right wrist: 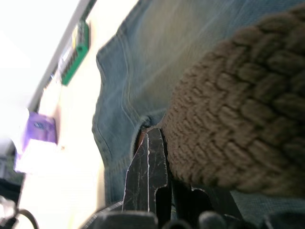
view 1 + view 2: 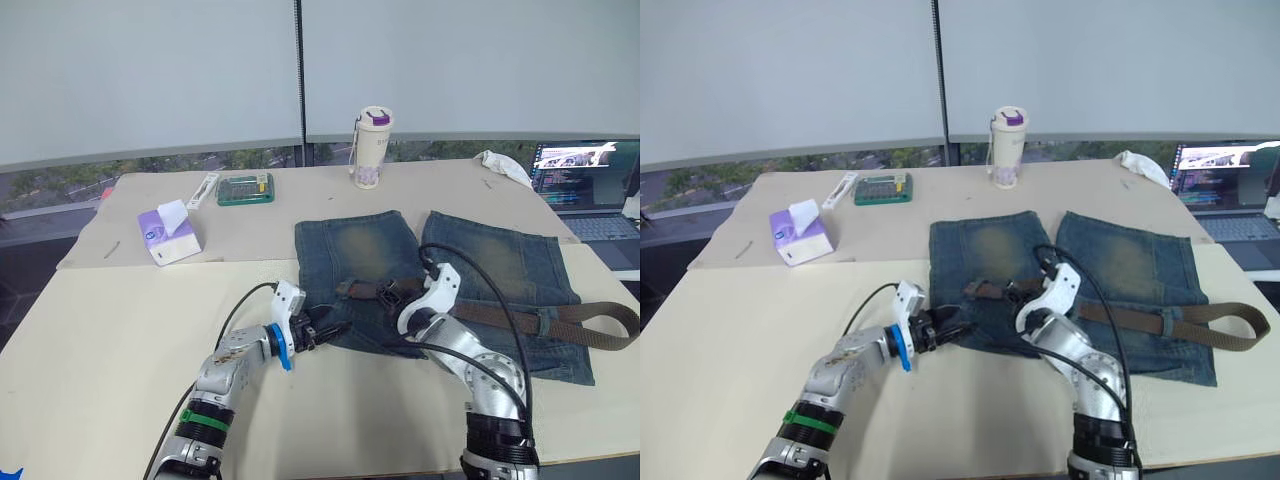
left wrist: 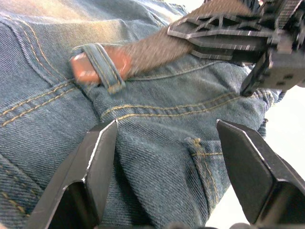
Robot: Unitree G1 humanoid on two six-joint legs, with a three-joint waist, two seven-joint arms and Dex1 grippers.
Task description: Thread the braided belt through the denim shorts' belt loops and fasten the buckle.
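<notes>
Black-fingered right hand [image 2: 405, 293] grips the braided belt [image 2: 520, 318] at mid-waistband of the denim shorts [image 2: 480, 262], which lie flat at the worktop's [image 2: 100, 340] centre; the left hand [image 2: 322, 330], fingers spread wide and empty, hovers over the waistband corner at 9 o'clock of it. The belt's reddish tip [image 3: 83, 67] has just passed one of the belt loops [image 3: 106, 67]. Risks, as judged: pulling may bunch or drag the unpinned denim, or the short tip may back out of the loop. The belt's long tail trails to 3 o'clock. Tissue pack [image 2: 168, 232], green case [image 2: 246, 189], tumbler [image 2: 371, 148] and laptop [image 2: 590, 185] stand well apart, obstructing nothing.
</notes>
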